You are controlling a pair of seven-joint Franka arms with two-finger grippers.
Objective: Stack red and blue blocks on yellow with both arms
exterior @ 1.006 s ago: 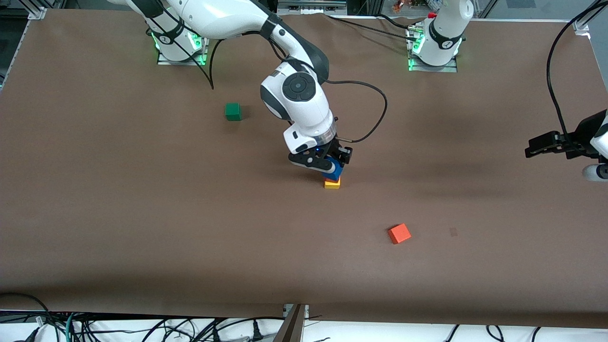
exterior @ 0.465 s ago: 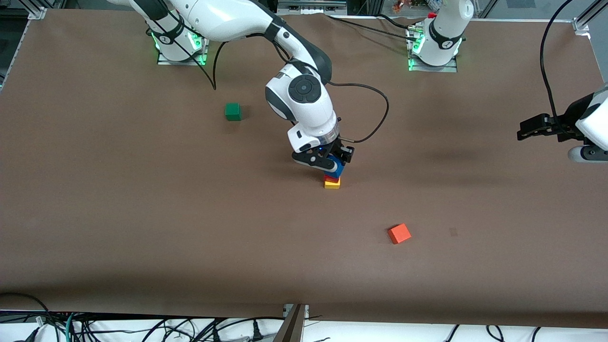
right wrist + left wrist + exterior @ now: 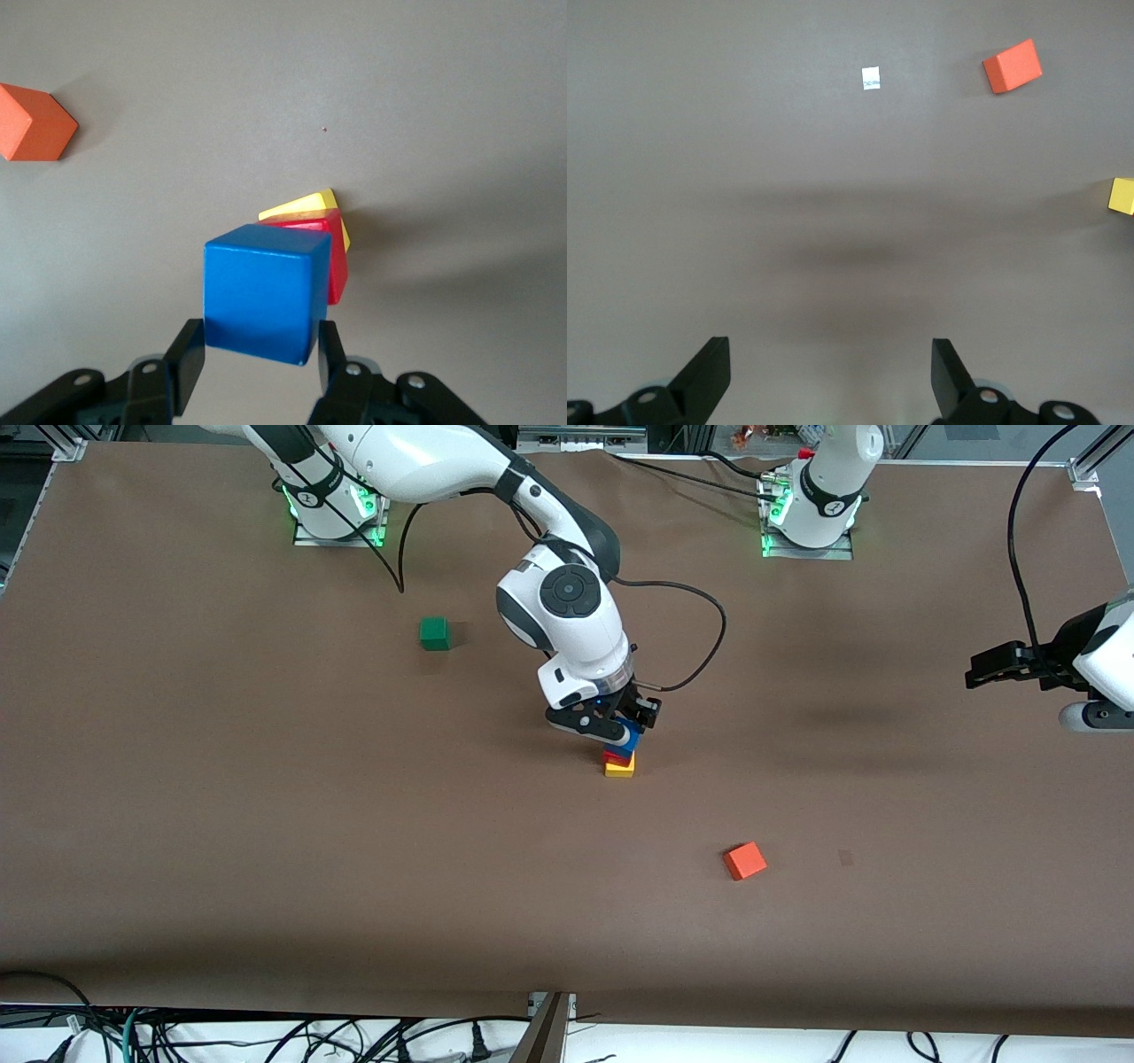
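Two cubes, red block (image 3: pixel 613 758) on yellow (image 3: pixel 619 769), stand mid-table; the right pincer (image 3: pixel 257 354) grips the blue block (image 3: pixel 263 290) over them. The left pincer (image 3: pixel 830 376) hangs wide.

We see a green cube (image 3: pixel 434 633) on the brown worktop (image 3: pixel 221 824). An orange cube (image 3: pixel 745 861) lies well apart from it, nearer the front camera and toward the left arm's end. A small white label (image 3: pixel 871 78) lies near the orange cube.

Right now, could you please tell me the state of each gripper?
Left gripper: open, empty, waiting over bare table at the left arm's end.
Right gripper: closed on the blue block, over the red block and yellow cube.
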